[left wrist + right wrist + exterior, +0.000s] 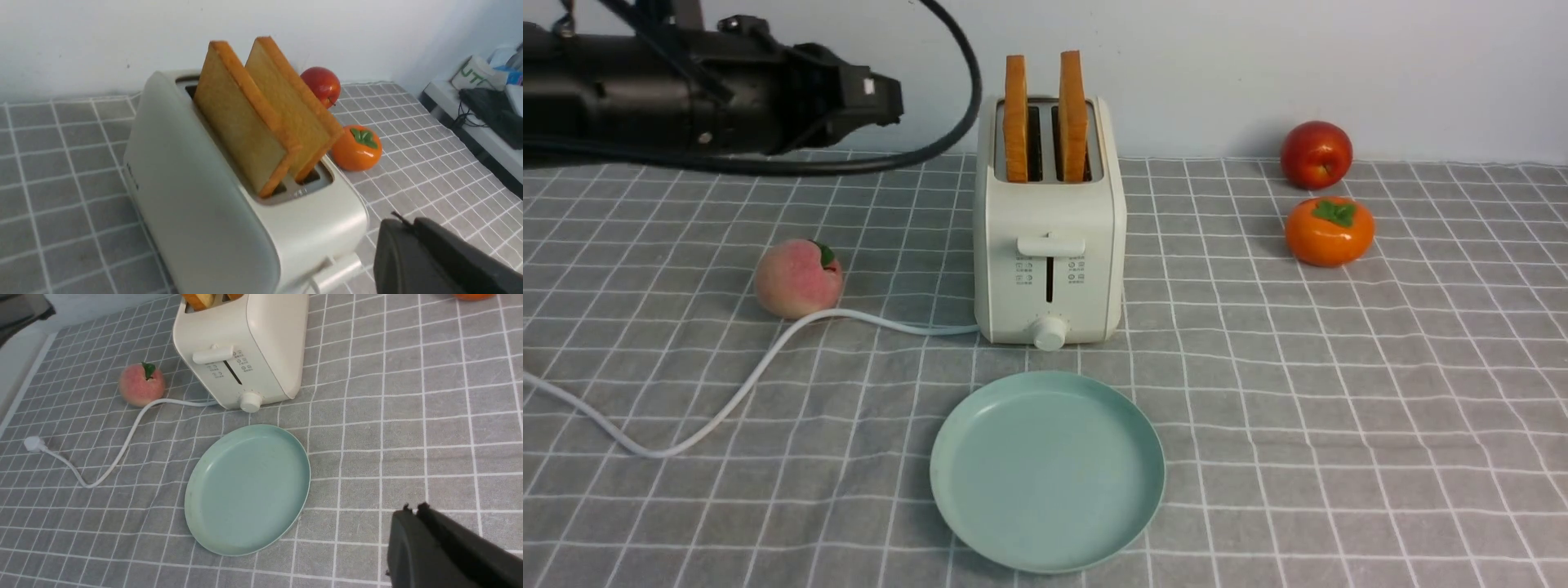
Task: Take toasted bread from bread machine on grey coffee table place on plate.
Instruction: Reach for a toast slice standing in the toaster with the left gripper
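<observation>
Standing upright in toaster (1049,229), centre frame: two toast slices (1015,114), right of left gripper (894,98), upper left, jaws pressed together.

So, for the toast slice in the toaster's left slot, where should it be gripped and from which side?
I'd grip the left slice by its upper half, which stands upright clear of the bread machine. Come from straight above, jaws closing on its two broad faces: it is thin there, and the gap to the right slice leaves room.
</observation>
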You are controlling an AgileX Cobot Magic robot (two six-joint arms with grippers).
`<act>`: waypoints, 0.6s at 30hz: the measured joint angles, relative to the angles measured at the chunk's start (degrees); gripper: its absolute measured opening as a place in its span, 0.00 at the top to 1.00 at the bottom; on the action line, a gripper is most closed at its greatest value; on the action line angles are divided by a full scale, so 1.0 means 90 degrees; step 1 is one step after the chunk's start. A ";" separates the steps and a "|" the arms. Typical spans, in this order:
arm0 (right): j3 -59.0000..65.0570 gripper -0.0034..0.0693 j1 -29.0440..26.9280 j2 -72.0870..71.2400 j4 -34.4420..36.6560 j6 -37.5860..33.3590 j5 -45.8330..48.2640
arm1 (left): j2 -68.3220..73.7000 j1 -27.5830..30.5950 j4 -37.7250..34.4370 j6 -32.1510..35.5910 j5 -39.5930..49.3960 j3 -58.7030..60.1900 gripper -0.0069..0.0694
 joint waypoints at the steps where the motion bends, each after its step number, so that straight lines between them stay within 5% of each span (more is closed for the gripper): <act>1: 0.0000 0.94 0.0000 0.0000 0.0000 0.0000 0.0000 | 0.0195 -0.0077 -0.0160 0.0312 -0.0048 -0.0123 0.81; 4: 0.0000 0.94 0.0000 0.0000 0.0000 0.0000 -0.0080 | 0.0754 -0.0520 -0.0553 0.1373 -0.0439 -0.0506 0.65; 9: 0.0000 0.93 0.0000 0.0000 0.0000 0.0000 -0.0170 | 0.1464 -0.1150 -0.1258 0.2014 -0.1858 -0.0961 0.35; 13: 0.0000 0.93 0.0000 0.0000 -0.0006 0.0000 -0.0176 | 0.1912 -0.1443 -0.1455 0.2421 -0.2279 -0.1200 0.22; 18: 0.0000 0.92 0.0000 0.0000 -0.0047 0.0008 -0.0184 | 0.2423 -0.1655 -0.1727 0.2861 -0.2645 -0.1477 0.18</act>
